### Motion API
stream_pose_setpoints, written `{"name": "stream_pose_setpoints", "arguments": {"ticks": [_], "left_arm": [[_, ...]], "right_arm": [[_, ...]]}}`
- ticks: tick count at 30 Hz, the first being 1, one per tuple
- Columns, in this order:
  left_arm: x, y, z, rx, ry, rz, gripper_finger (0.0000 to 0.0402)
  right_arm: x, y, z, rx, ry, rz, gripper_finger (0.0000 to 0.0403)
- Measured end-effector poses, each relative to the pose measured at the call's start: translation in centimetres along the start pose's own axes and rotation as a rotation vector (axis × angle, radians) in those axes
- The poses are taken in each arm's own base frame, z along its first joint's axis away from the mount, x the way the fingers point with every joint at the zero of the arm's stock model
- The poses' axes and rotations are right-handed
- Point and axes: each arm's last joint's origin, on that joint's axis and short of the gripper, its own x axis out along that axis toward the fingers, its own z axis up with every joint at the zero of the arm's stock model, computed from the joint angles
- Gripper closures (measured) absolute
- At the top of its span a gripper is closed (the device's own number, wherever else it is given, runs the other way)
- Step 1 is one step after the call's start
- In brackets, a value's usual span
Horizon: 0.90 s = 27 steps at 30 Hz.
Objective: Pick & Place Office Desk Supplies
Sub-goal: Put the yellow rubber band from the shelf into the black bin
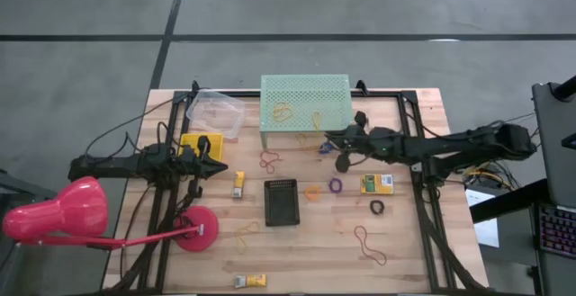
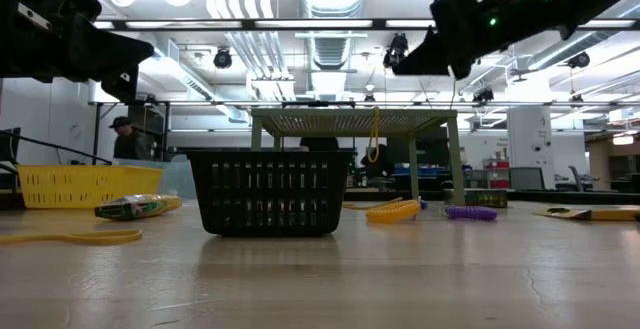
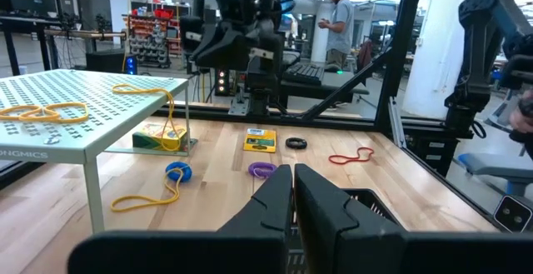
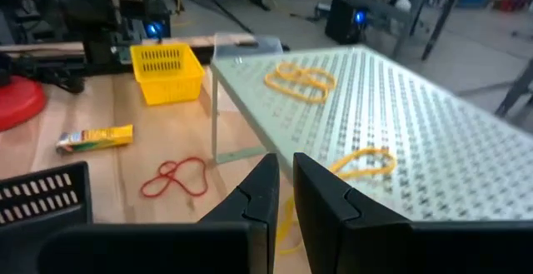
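The high view looks straight down on the whole worktop [image 1: 405, 251]. The low view looks level across it into the room. Both wrist views sit close, sharing the green stand [image 3: 92, 107].

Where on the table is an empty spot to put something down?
Bare wood lies in the front middle, between the yellow-orange box at the front edge, the black basket and the red rubber band. It's crowded around the mint-green stand, where the right gripper hangs over bands and boxes.

wooden table [image 1: 405, 242], rubber bands [image 1: 369, 245], black basket [image 1: 282, 201]
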Motion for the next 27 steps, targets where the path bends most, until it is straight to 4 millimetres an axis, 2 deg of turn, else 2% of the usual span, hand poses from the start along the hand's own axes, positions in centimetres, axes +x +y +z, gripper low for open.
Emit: {"name": "stream_pose_setpoints", "arguments": {"ticks": [12, 21, 24, 27], "left_arm": [[0.0, 0.0, 0.0, 0.000, 0.000, 0.000, 0.0378], [0.0, 0.0, 0.0, 0.000, 0.000, 0.000, 0.0378], [0.0, 0.0, 0.0, 0.000, 0.000, 0.000, 0.0378], [0.0, 0.0, 0.0, 0.000, 0.000, 0.000, 0.0378]], "right_arm": [[2.4, 1.1, -2.2, -0.015, 0.065, 0.071, 0.0369], [3.1, 1.5, -3.0, 0.028, 0.102, 0.078, 0.0369], [3.2, 2.1, -3.2, 0.001, 0.109, 0.090, 0.0369], [2.9, 2.8, -3.2, -0.001, 0.103, 0.029, 0.0369]]}}
